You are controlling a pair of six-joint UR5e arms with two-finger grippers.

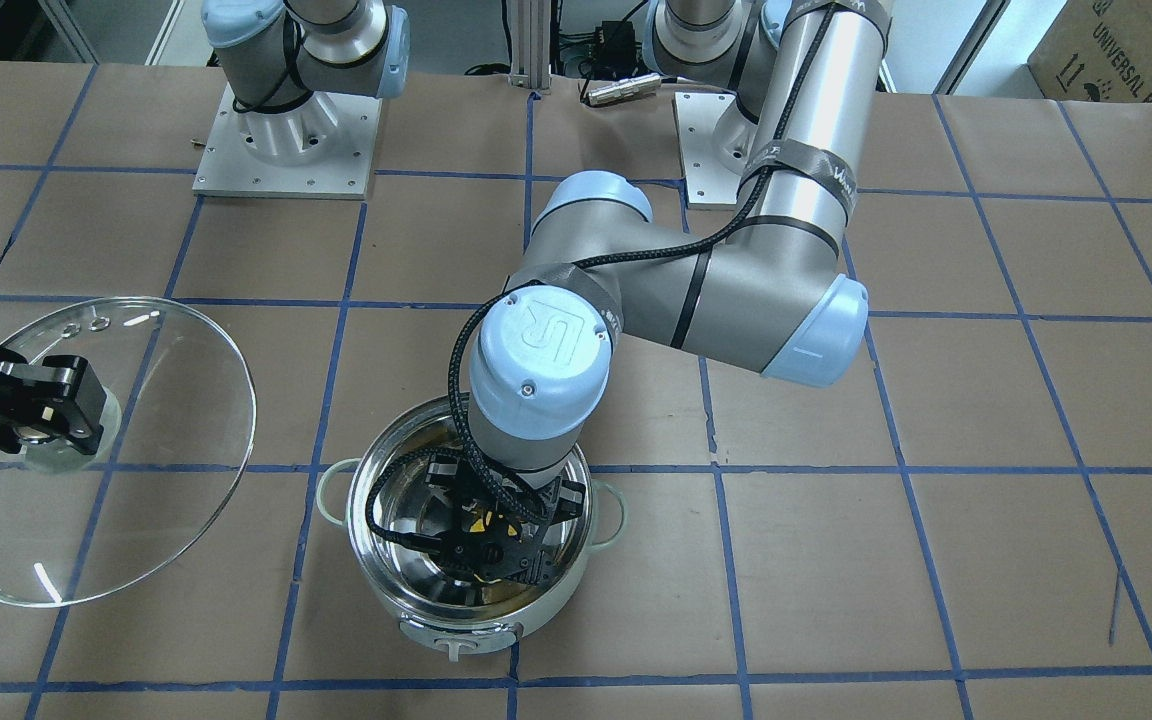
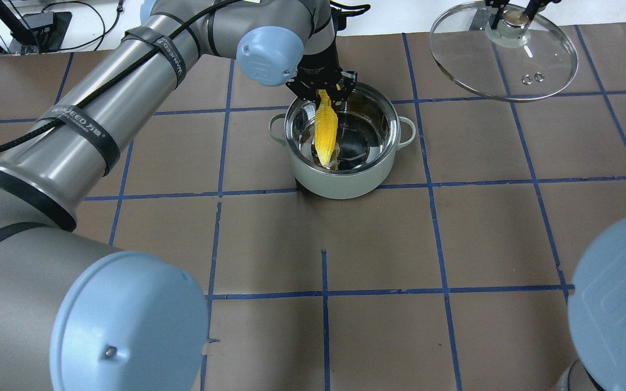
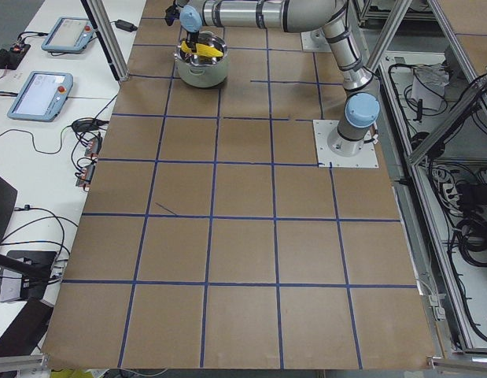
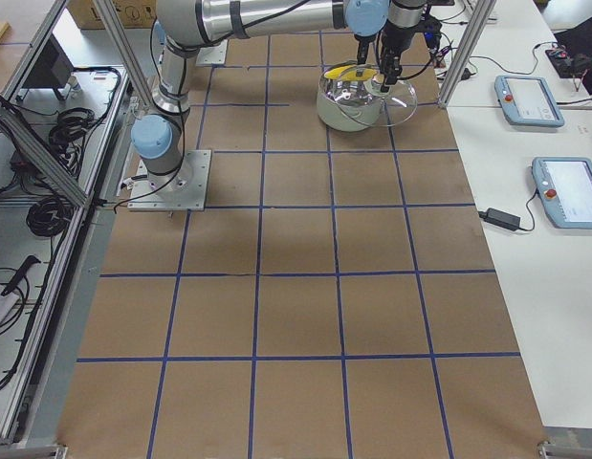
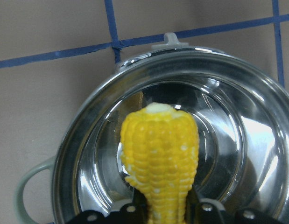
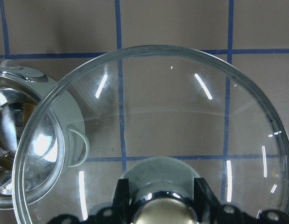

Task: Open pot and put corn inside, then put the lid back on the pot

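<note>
Pot (image 2: 340, 183): stands open on the brown-paper table (image 2: 269, 244), at 12 o'clock from the table's middle in the overhead view. Its steel lining is bare and shiny, and its loop handles (image 2: 409, 133) sit at 3 and 9 o'clock.

Corn (image 2: 326, 130): hangs inside the pot's mouth, tilted. Its narrow end is up at the rim's 12 o'clock and its blunt end is lower, toward 6 o'clock. Whether that lower end touches the steel cannot be told.

Left gripper (image 2: 323, 99): closed on the corn's narrow end – the cob narrows into the fingers in the left wrist view – and poised over the pot's far rim.

Lid (image 2: 476, 60): off the pot and tilted, at about 2 o'clock from it in the overhead view. Two small vent holes show near its rim.

Right gripper (image 1: 48, 408): clamped on the lid's knob (image 2: 514, 20), one finger on each side of it. In the right wrist view the glass overlaps the pot's nearer side handle.
</note>
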